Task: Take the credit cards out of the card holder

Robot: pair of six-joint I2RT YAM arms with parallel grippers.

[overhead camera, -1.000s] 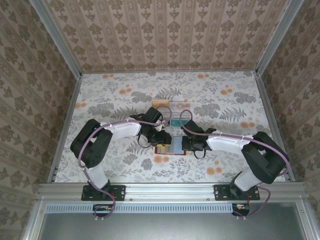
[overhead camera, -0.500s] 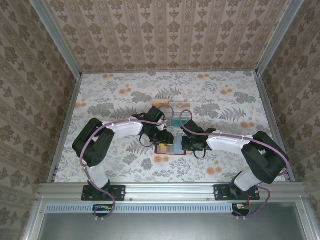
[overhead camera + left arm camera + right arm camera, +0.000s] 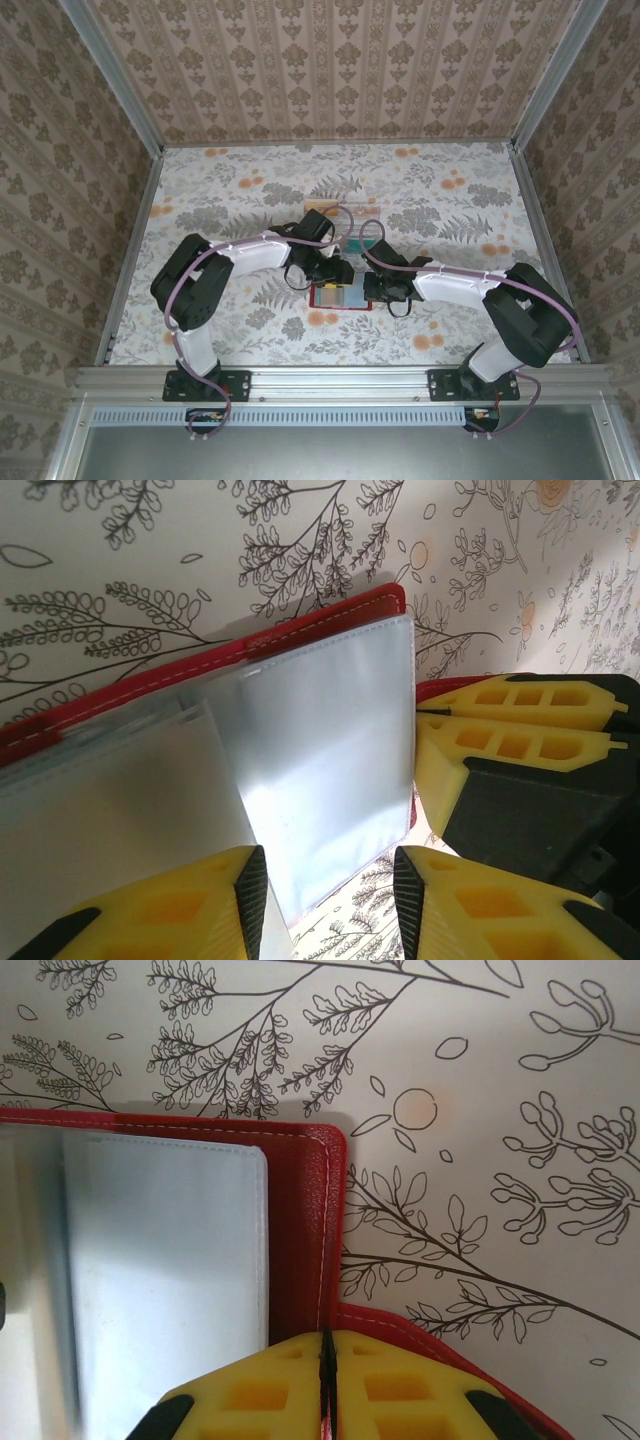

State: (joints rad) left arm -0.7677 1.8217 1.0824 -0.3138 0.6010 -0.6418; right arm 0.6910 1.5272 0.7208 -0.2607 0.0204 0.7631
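Top external view: a flower-printed table (image 3: 220, 200) carries two white and black arms that reach inward from the near edge and meet near its middle. Just behind them stands a clear plastic compartment tray (image 3: 356, 214), partly hidden by the left arm. Between the two wrists, the small flat red folding card holder (image 3: 345, 297) lies opened out on the cloth, grey-blue inside facing up.

In the left wrist view the card holder (image 3: 330, 615) shows a stitched red rim around pale, glossy sleeves. The left gripper (image 3: 328, 865) has its yellow fingers partly apart, and the lower corner of one sleeve lies in the gap. I cannot tell whether a credit card sits inside that sleeve.

In the right wrist view the right gripper (image 3: 322, 1345) has its fingers pressed together at the card holder's (image 3: 305, 1230) red right border. Whether red material is pinched between them cannot be told.
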